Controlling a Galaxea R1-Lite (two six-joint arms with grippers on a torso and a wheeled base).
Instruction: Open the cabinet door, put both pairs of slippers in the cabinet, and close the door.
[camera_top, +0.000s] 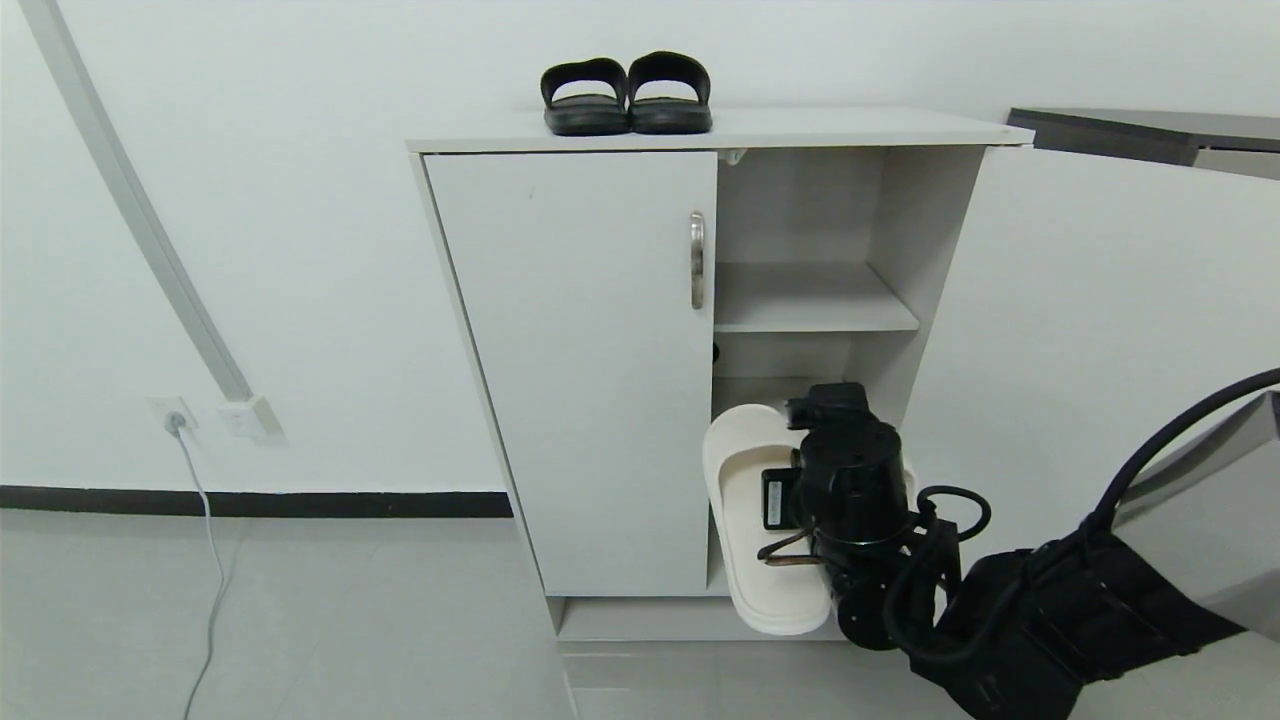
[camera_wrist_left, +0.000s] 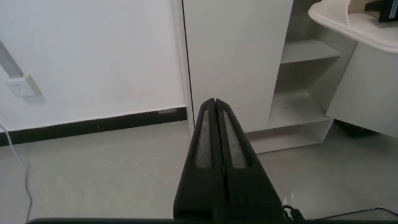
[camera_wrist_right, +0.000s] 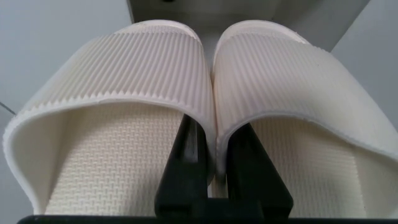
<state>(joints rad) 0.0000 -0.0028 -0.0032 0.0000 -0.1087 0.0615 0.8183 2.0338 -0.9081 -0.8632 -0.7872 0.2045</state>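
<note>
In the head view the right arm's wrist covers one slipper of the white pair (camera_top: 745, 500), its own fingers, and most of the lower compartments. The open door (camera_top: 1080, 330) is cut off at the picture's edge.

Two pairs of slippers:
- The white pair is held at the mouth of the cabinet (camera_top: 580, 380), below the upper of its two shelves (camera_top: 810, 300).
- The black slippers (camera_top: 627, 95) sit side by side on the cabinet's top surface.

The right hand (camera_wrist_right: 214, 180) is clamped on the white pair's touching inner edges, one finger inside each slipper. The left hand (camera_wrist_left: 214, 143) is pressed together on nothing, over the floor.

There are two doors. The closed door (camera_top: 570, 370) carries a handle (camera_top: 697, 260).
</note>
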